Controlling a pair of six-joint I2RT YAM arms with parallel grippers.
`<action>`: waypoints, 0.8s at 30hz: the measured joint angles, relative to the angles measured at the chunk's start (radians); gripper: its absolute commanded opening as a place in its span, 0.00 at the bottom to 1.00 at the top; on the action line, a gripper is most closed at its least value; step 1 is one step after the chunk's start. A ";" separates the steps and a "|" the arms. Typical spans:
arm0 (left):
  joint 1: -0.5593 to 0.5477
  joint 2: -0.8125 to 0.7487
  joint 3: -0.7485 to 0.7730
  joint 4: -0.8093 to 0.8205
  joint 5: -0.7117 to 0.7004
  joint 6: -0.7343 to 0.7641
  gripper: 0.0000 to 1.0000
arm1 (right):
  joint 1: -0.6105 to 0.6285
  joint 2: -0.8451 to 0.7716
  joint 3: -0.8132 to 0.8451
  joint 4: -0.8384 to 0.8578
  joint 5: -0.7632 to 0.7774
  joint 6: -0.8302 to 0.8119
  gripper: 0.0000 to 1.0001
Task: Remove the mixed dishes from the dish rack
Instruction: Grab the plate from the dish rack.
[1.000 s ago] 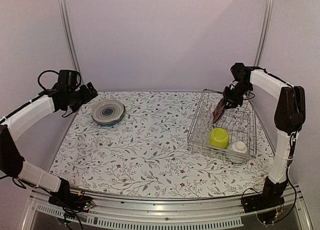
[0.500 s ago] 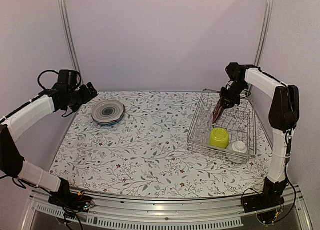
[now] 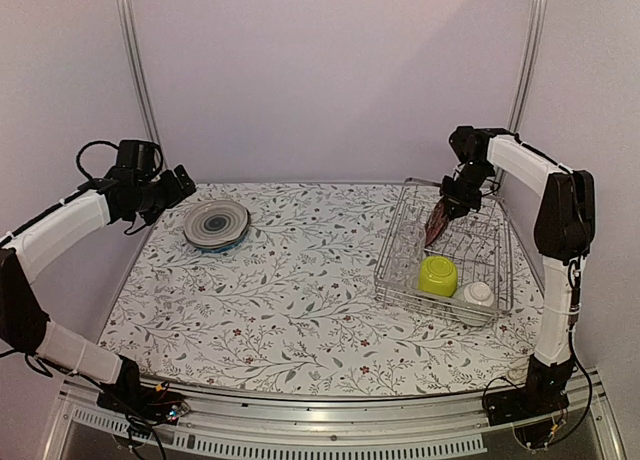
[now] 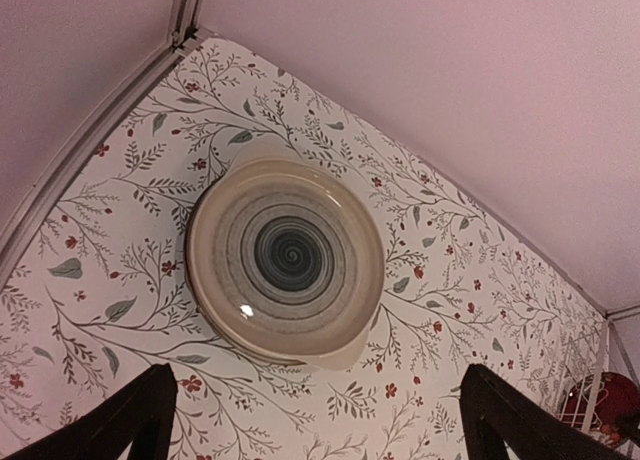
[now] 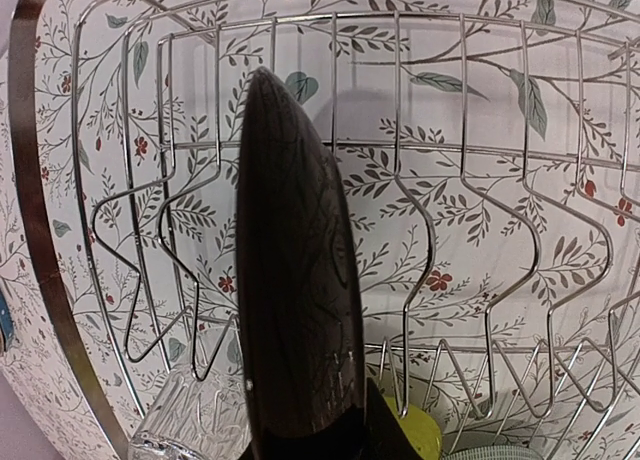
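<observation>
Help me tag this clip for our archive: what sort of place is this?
Likely a lab robot cell staged as a kitchen counter: plain walls, metal frame rails, floral tablecloth, wire dish rack.

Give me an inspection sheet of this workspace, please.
Surface: floral-print table, flat.
Job's things: grey ringed plate lies on top of other plates on the table, far left. The dish rack holds the red floral plate on edge, lime-green bowl, whitish bowl and clear glass.
Clutter: nothing seen.
Grippers: left gripper open, beside the grey ringed plate; right gripper shut on the red floral plate.
Cables: black loop at the left arm.
Surroundings: plain walls, metal posts.
</observation>
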 measured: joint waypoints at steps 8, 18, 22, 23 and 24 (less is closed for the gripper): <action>0.000 0.000 0.000 0.003 0.003 0.000 1.00 | 0.001 0.000 0.017 -0.027 0.002 0.018 0.10; 0.000 0.001 0.000 0.007 0.004 -0.004 1.00 | 0.002 0.000 0.097 -0.113 0.030 0.010 0.03; 0.000 0.001 0.000 0.007 0.005 -0.005 1.00 | 0.002 -0.002 0.119 -0.139 0.038 0.000 0.02; 0.000 0.001 0.000 0.008 0.005 -0.005 0.99 | 0.002 -0.003 0.125 -0.146 0.041 -0.002 0.02; 0.000 0.001 0.000 0.008 0.005 -0.005 1.00 | 0.002 -0.006 0.127 -0.152 0.046 -0.004 0.02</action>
